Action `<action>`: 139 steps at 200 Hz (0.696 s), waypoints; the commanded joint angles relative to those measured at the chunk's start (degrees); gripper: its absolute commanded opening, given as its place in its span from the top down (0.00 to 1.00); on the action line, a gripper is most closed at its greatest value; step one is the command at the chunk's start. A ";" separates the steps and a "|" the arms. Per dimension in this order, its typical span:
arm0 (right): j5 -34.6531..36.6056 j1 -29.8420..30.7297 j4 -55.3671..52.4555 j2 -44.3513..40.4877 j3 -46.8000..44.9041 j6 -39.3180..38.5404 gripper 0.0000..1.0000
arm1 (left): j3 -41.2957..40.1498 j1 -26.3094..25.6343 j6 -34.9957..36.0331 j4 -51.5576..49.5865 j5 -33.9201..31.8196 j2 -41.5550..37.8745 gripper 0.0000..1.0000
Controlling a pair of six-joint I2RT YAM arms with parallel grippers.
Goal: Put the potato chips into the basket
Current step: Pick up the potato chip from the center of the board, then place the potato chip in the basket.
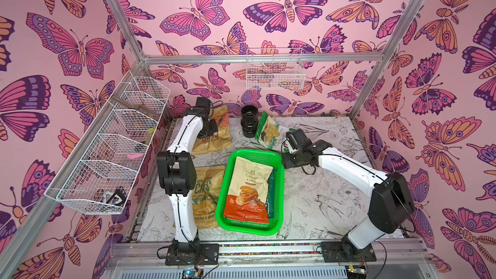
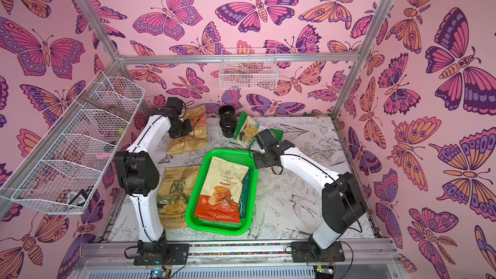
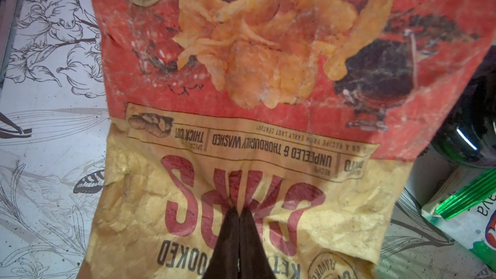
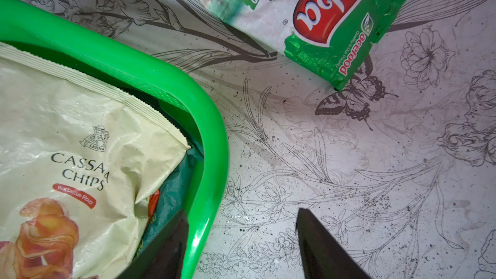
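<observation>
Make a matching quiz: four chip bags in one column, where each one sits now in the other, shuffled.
1. barbecue Cassava Chips bag
2. red-tan kettle cooked bag
3. green-white seaweed bag
4. Sour Cream & Onion bag

A. lying free beside the black cylinder
B. pinched by the left gripper
C. lying free along the basket's left side
D. inside the basket

Pairs: 1-D, 2-B, 3-A, 4-C.

the left arm (image 1: 188,130) rises from its base, bends at the elbow and reaches to the far left of the worktop (image 1: 322,197), wrist tipped down. its end effector (image 3: 239,212) has both fingers pressed together, tips pinching a fold of the tan-orange chips bag (image 3: 241,130). the right arm (image 1: 349,165) leans inward from its base, forearm stretched toward the middle. its end effector (image 4: 243,214) points down with fingers well apart, gripping nothing.
</observation>
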 commanded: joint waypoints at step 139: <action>-4.49 -5.18 1.68 0.31 -1.82 3.95 0.33 | -26.85 -17.82 -11.25 -0.14 -2.50 -32.50 1.00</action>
